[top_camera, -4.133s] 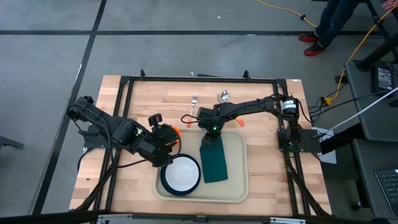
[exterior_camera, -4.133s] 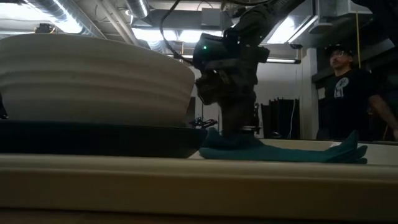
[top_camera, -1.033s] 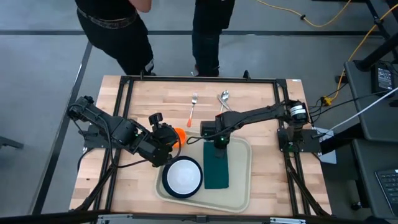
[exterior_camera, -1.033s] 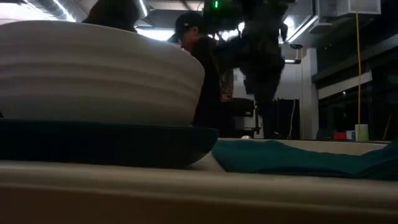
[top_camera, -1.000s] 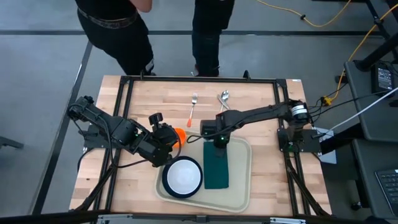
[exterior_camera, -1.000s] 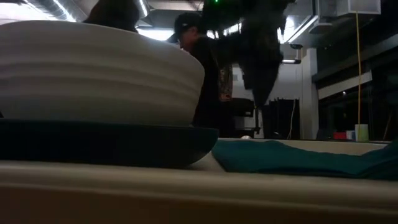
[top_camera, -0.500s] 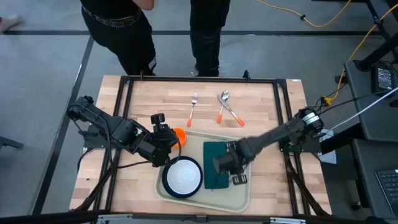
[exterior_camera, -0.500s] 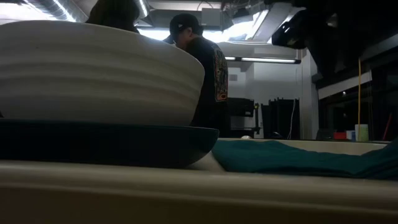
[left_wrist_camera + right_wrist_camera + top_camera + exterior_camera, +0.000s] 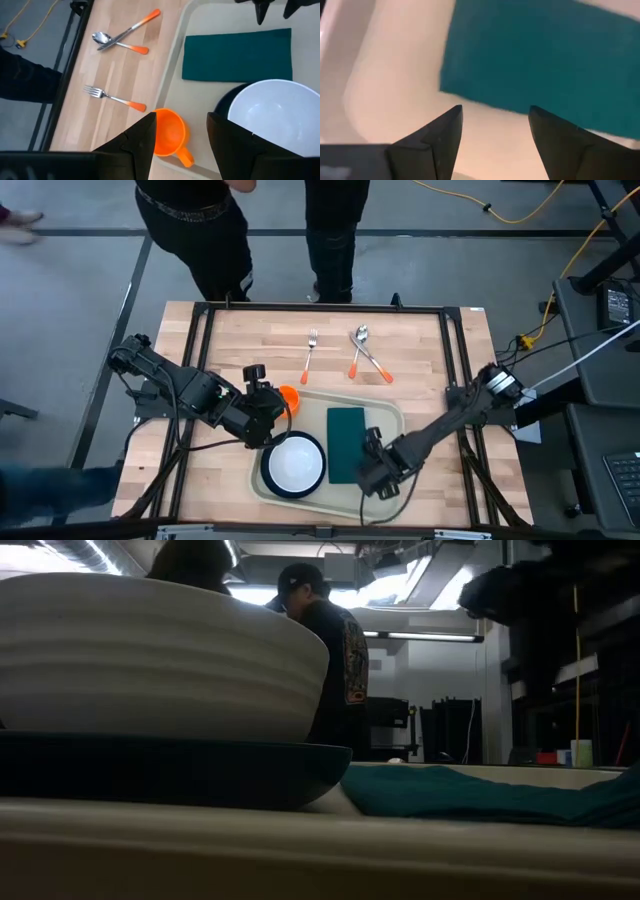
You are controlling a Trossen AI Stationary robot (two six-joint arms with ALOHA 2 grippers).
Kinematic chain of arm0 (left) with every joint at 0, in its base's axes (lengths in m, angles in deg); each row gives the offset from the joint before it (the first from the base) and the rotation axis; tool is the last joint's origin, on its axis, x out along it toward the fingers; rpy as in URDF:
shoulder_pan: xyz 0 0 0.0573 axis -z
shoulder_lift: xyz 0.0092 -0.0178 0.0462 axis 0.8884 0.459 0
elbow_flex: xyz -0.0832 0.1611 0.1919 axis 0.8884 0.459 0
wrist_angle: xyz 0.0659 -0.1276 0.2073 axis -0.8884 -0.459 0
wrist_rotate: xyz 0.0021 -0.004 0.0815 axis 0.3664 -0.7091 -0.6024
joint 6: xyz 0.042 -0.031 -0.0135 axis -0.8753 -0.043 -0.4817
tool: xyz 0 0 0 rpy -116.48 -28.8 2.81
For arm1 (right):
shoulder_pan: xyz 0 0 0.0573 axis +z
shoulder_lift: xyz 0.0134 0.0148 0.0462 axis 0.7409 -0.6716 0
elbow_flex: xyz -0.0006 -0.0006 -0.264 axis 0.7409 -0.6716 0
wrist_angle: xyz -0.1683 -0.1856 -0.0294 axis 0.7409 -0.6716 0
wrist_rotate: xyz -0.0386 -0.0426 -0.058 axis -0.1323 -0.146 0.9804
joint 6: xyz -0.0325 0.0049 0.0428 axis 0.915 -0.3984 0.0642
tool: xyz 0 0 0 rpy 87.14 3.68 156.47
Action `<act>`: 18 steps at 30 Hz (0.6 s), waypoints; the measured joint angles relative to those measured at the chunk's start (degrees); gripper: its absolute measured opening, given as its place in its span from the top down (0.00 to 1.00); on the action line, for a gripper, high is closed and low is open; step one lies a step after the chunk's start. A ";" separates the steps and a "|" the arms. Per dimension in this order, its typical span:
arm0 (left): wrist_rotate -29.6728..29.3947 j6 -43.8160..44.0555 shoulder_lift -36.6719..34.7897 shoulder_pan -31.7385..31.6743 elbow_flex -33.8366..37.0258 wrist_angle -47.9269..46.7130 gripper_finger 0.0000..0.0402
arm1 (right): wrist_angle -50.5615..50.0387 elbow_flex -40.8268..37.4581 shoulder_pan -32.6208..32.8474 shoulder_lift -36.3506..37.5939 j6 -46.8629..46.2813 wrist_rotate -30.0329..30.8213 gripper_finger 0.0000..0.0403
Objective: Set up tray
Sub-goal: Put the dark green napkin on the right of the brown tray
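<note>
The beige tray (image 9: 388, 420) lies at the table's near middle. On it a dark green napkin (image 9: 346, 444) lies flat beside a white bowl (image 9: 293, 464) that stands on a dark plate (image 9: 170, 770). My right gripper (image 9: 376, 477) hangs open over the tray's near right part, just off the napkin's near right corner (image 9: 470, 85), with nothing between its fingers. My left gripper (image 9: 268, 416) stands open at the tray's far left corner, above an orange cup (image 9: 169, 132), and holds nothing.
A fork (image 9: 310, 352) and a crossed spoon and knife (image 9: 366, 354), all orange-handled, lie on the bare wood beyond the tray. Two people (image 9: 200, 230) stand at the table's far edge. A black frame (image 9: 200, 330) runs around the tabletop.
My right gripper has left the napkin's far end and swung toward the table's near edge, along the napkin's right side, rolling as it went. It now hangs over the tray's near right part. The napkin has shifted a little toward the near edge and now lies straight.
</note>
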 joint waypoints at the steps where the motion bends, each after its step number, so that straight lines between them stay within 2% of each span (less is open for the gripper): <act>1: -0.01 0.00 0.00 -0.01 0.00 0.00 0.58 | -0.09 -0.40 0.63 0.00 -0.12 -0.01 0.42; 6: -0.02 -0.37 0.00 -0.02 0.00 0.02 0.58 | 2.06 -0.65 2.97 -0.38 1.42 -0.10 0.42; 13: 0.16 0.22 0.00 0.00 0.00 0.24 0.58 | 3.79 -0.62 3.49 -5.10 4.79 -1.75 0.42; 18: 0.46 1.43 0.00 0.04 0.00 0.32 0.58 | 3.68 -0.62 3.16 -6.36 6.76 0.80 0.42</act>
